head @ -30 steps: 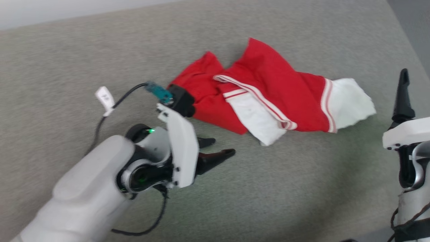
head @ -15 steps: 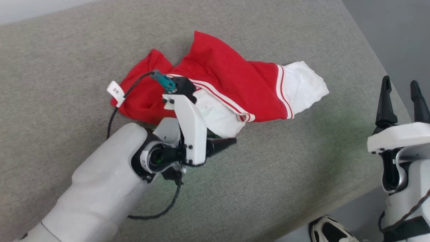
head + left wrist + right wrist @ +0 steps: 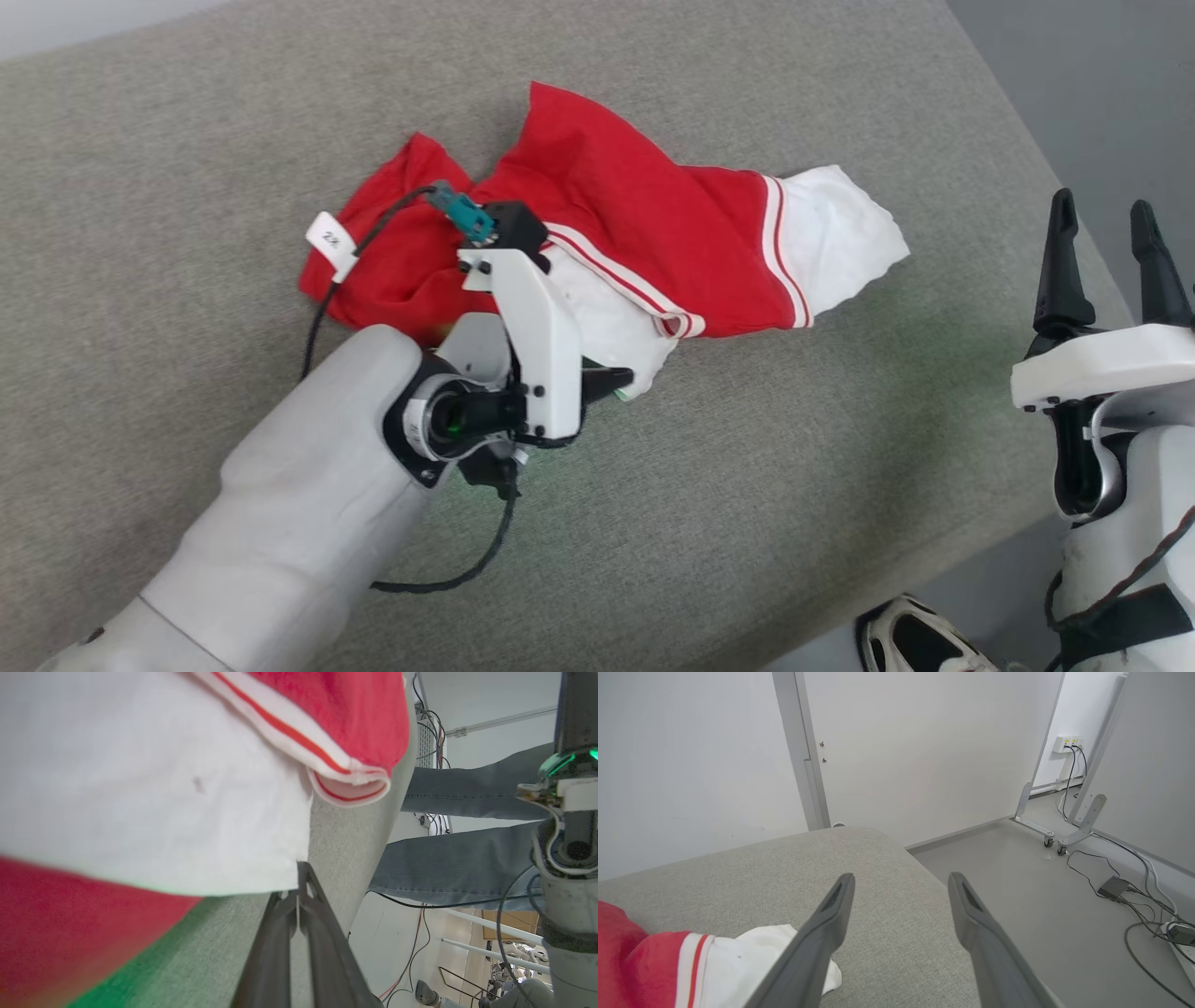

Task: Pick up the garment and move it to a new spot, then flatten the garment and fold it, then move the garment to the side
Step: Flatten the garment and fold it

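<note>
Head view: left claw [image 3: 618,381], pressed together, perhaps nipping a white sleeve hem, overlaps the garment [image 3: 644,215]; right claw [image 3: 1102,202] spread, well apart. The garment lies left-right on the bench [image 3: 747,485], sleeve pointing right.

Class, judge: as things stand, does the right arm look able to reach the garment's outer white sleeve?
Probably yes: the open right gripper stands beside the garment, with bare grey cushion between it and the white sleeve.

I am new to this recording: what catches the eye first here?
A crumpled red garment with white sleeves lies on the grey cushion. The left end effector is shut at one sleeve's hem, while the right end effector stands open near the cushion's right edge.
</note>
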You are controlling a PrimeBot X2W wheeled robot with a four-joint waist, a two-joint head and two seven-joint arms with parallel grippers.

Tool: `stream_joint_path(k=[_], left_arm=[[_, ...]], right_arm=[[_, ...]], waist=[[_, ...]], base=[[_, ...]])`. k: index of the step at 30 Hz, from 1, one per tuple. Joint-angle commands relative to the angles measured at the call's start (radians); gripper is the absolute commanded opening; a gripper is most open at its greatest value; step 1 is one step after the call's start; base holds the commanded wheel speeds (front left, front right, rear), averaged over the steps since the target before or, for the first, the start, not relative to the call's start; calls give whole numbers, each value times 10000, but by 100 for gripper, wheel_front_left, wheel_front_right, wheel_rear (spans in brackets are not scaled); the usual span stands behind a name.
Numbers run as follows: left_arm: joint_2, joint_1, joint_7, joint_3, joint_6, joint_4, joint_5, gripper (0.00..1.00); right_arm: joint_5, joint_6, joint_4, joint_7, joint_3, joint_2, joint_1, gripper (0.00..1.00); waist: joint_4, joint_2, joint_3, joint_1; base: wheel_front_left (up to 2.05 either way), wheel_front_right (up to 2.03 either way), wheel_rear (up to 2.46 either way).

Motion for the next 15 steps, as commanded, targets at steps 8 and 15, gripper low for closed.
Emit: stream_joint_path(k=[8,15], left_arm=[[314,118,106,376,-217,-731,-488,0],[1989,350,300,1388,36,-2116,-928,0]], right_arm=[[-484,-24,-375,214,-256,6,289,100],[-715,-24,-966,665,-273,3,486,100]], waist=[[1086,0,-546,0],[2255,0,-938,0]], base=[[0,0,0],[0,0,0]])
